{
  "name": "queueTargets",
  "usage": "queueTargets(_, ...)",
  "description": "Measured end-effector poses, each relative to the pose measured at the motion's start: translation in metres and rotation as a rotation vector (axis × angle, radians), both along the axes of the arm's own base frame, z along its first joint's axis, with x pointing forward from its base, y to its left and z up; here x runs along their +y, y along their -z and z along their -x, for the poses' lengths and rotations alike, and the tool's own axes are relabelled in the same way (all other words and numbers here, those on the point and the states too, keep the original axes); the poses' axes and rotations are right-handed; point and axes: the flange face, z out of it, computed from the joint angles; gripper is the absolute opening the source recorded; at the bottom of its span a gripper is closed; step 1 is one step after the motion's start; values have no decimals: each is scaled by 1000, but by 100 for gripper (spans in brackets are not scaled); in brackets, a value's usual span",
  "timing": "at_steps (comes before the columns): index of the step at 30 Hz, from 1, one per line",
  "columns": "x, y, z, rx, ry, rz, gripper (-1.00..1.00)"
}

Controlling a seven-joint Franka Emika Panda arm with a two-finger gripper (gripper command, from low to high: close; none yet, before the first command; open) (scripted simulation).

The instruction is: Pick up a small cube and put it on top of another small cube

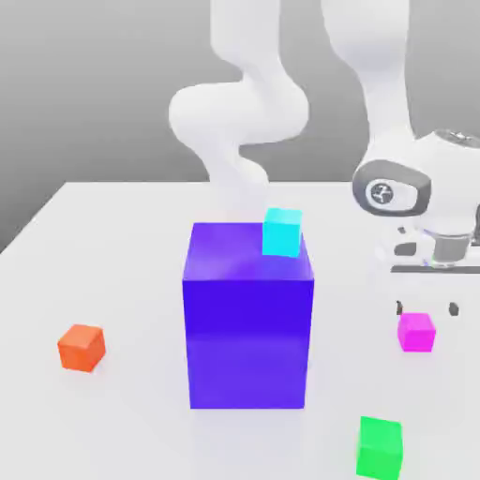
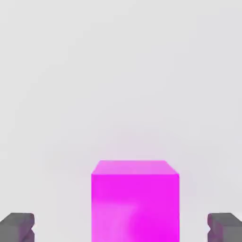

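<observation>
The small magenta cube (image 1: 416, 332) rests on the white table at the exterior view's right. My gripper (image 1: 427, 307) hangs just above and slightly behind it, open, with one fingertip on each side and clear gaps to the cube. In the hand view the magenta cube (image 2: 135, 201) sits between the two grey fingertips (image 2: 18, 227), untouched. The small green cube (image 1: 380, 447) lies on the table nearer the front, below the magenta one in the exterior view.
A big blue-purple block (image 1: 248, 319) stands in the middle of the table (image 1: 112, 244) with a cyan cube (image 1: 282, 232) on its top far corner. An orange cube (image 1: 82, 347) lies at the exterior view's left.
</observation>
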Motion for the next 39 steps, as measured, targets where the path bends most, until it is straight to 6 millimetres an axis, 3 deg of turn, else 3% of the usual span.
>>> queueTargets(4,-3,24,1,1,-3,9,0)
queueTargets(5,-5,29,2,1,-4,12,-100)
queueTargets(12,-5,29,2,0,-4,10,-100)
queueTargets(25,-5,-34,-3,-2,-2,11,-100)
queueTargets(30,-33,-57,-101,-1,48,10,-100)
queueTargets(35,-104,-82,-208,0,109,12,-100)
queueTargets(37,-123,-73,-227,-1,123,13,-100)
queueTargets(39,-127,-49,-232,-1,128,13,-100)
